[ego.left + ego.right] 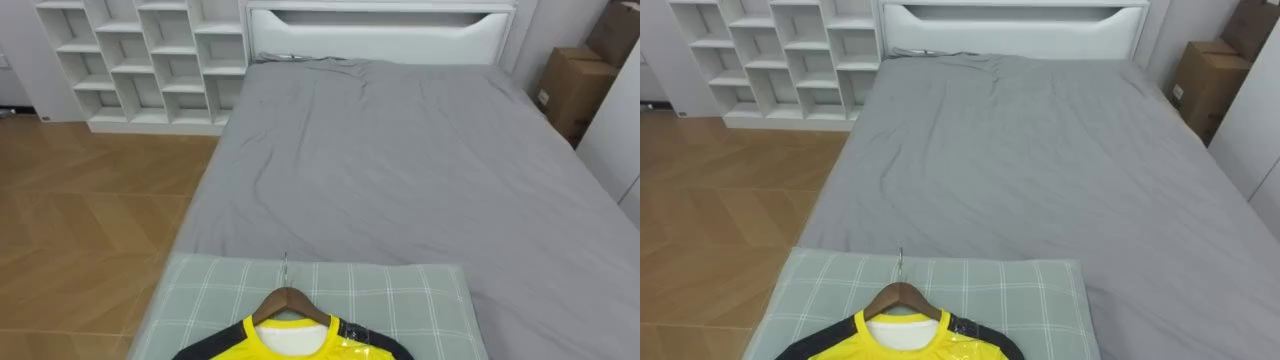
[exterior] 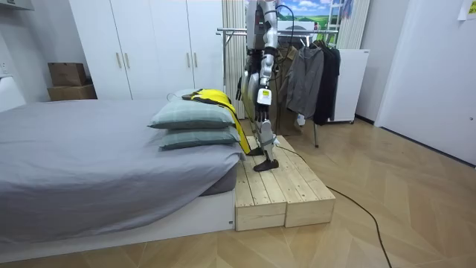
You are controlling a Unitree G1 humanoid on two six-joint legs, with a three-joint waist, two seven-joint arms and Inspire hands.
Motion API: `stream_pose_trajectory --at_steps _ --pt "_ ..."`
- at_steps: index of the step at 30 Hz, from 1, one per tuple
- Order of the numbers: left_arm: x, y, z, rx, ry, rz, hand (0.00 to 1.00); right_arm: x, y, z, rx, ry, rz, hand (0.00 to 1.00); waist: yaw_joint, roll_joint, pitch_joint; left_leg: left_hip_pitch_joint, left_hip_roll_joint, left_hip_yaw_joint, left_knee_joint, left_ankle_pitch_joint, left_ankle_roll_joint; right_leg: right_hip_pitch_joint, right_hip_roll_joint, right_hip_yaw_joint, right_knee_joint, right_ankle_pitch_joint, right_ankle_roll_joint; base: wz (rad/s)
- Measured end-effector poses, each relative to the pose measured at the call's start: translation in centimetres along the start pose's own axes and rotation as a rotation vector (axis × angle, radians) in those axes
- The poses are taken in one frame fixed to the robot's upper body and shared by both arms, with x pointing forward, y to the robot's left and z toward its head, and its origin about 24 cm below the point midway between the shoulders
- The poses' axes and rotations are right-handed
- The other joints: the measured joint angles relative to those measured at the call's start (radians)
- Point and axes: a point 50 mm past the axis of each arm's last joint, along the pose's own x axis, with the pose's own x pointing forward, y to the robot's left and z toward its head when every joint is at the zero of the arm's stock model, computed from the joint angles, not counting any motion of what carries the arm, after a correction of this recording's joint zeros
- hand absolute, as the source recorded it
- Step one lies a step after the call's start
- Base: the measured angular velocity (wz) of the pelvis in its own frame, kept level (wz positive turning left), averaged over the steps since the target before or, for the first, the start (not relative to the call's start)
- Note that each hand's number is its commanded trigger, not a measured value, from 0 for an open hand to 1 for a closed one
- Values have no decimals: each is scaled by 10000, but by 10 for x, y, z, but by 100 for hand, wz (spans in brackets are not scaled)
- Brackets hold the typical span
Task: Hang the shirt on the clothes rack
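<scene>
Grey bed carried a pillow with the yellow shirt lying on its hanger, not yet on the rack behind the robot, whose left hand hung down, open and empty, so lifting and hanging remained.

Yellow-black shirt on wooden hanger — flat atop pillow
</scene>
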Motion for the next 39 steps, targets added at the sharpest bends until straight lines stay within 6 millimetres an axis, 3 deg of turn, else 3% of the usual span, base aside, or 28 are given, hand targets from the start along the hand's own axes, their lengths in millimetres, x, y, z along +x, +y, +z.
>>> stream_pose_trajectory --at_steps 39 --pt "0 -1 0 176 60 -236 0 0 0 -1 341 -76 -106 0 -28 -35 52 -187 -3 -1 90 0 0 -92 0 23 -118 -2 -3 0"
